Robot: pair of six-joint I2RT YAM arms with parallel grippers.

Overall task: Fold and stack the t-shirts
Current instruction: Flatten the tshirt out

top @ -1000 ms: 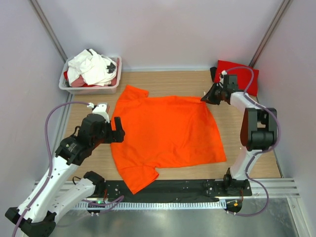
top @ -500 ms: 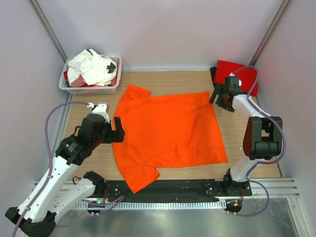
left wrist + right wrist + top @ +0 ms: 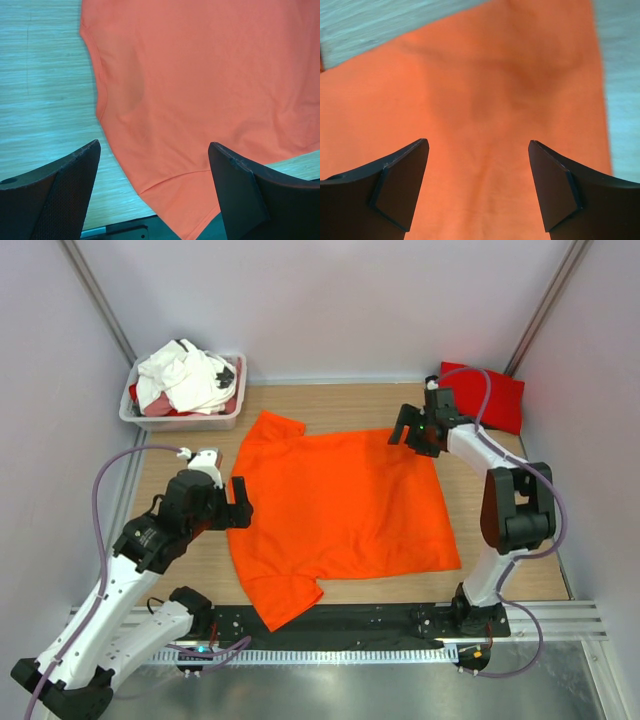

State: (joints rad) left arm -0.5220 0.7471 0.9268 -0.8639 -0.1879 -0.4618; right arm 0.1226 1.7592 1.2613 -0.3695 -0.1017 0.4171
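Shirt (image 3: 340,505), bright orange cloth, flat beneath jaws.
Right gripper (image 3: 410,433) just let go, gaping; left gripper (image 3: 241,504) gaping; fold pending.

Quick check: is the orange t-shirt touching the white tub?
Apart. Top view shows bare table between the orange t-shirt and the white tub.

The red shirt (image 3: 497,398) is partly hidden behind the right arm (image 3: 470,443). The number of shirts heaped in the tub (image 3: 183,423) cannot be told. In both wrist views the orange shirt (image 3: 340,505) is cut off by the edges, and the right view is blurred.
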